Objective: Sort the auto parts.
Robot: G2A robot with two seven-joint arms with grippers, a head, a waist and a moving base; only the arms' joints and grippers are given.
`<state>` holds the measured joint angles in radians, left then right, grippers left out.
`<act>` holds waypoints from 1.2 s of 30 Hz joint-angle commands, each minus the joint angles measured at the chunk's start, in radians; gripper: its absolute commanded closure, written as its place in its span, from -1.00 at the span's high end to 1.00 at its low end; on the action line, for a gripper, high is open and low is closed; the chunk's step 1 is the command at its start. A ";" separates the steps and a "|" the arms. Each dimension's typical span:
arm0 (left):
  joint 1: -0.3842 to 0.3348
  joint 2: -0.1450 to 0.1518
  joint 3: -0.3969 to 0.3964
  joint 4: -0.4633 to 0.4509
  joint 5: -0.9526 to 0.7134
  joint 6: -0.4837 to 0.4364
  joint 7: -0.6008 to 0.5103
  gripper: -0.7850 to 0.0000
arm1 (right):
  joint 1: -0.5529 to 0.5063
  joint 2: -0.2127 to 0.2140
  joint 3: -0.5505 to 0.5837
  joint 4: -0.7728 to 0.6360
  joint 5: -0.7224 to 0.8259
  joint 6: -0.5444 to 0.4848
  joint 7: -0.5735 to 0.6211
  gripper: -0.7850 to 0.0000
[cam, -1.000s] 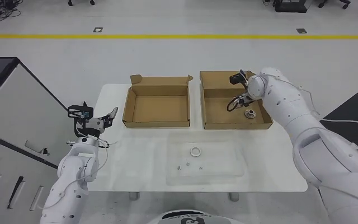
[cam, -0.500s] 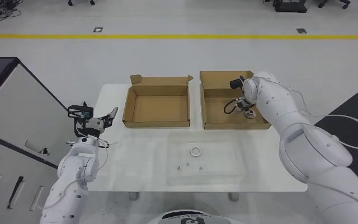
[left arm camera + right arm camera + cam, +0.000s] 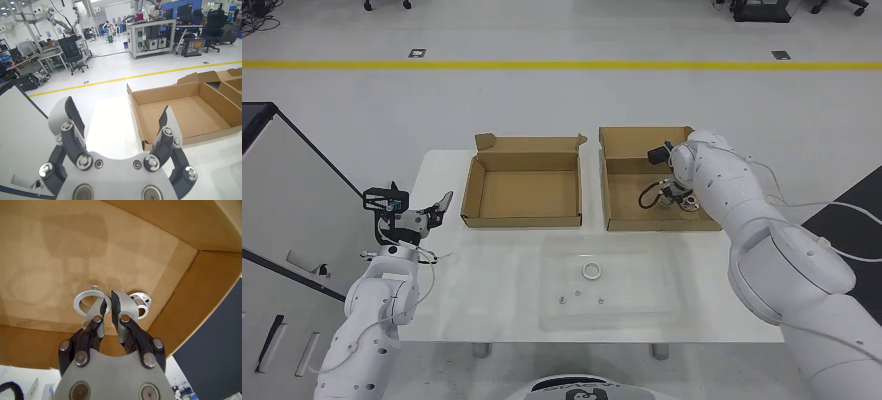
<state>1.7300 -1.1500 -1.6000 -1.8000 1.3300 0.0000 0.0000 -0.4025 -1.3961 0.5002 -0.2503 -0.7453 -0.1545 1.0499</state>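
My right gripper (image 3: 107, 300) hangs inside the right cardboard box (image 3: 132, 228), shut on the rim of a flat metal ring (image 3: 79, 298), with one finger passing through the ring's hole. Just past the ring, a small screw tip (image 3: 94, 287) pokes up. A flanged metal hub (image 3: 141, 302) lies on the box floor close beside the fingers. From above, that gripper (image 3: 672, 190) sits over the box's right half, next to the hub (image 3: 690, 205). My left gripper (image 3: 121, 115) is open and holds nothing, at the table's left edge (image 3: 432, 212).
An empty open cardboard box (image 3: 522, 190) stands left of the right box (image 3: 607, 205). A clear tray (image 3: 652, 300) near the table's front holds a white ring (image 3: 592, 270) and a few tiny parts (image 3: 580, 295). A white panel (image 3: 292, 190) stands at the far left.
The right arm's forearm and elbow have swung left over the right box, and the gripper has shifted slightly to the left. The left arm has not moved.
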 commanded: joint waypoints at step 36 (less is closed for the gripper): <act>0.000 0.000 0.000 0.000 0.000 0.000 0.000 1.00 | 0.094 0.051 0.060 -0.035 -0.041 -0.389 -0.219 1.00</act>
<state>1.7300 -1.1500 -1.6000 -1.8000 1.3300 0.0000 0.0000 -0.3079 -1.3516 0.5595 -0.2745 -0.7788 -0.5196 0.8408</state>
